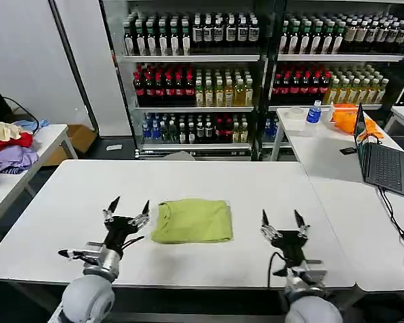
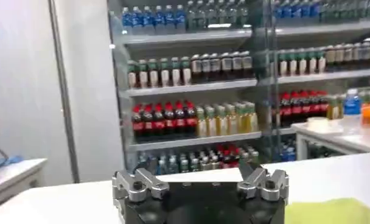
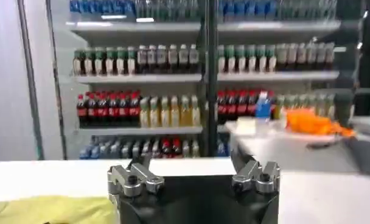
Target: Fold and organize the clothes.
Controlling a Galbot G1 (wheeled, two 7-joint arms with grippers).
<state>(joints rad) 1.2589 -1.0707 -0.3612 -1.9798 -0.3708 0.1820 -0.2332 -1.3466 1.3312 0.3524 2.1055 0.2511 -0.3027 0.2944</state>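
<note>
Counted on the white table (image 1: 67,202): one lime yellow-green T-shirt (image 1: 192,221), folded, and two grippers, the left gripper (image 1: 128,208) beside one edge of it and the right gripper (image 1: 283,222) off the other, each with two fingers spread apart. Counted around it: three more white tables, one laptop (image 1: 380,161), one orange cloth (image 1: 347,118), one blue-labelled bottle (image 1: 314,112), one garment pile (image 1: 8,145) of red, purple and cream. Behind, two shelving units (image 1: 195,81), each with four bottle-filled tiers in view; bottles too many and too small to count.
</note>
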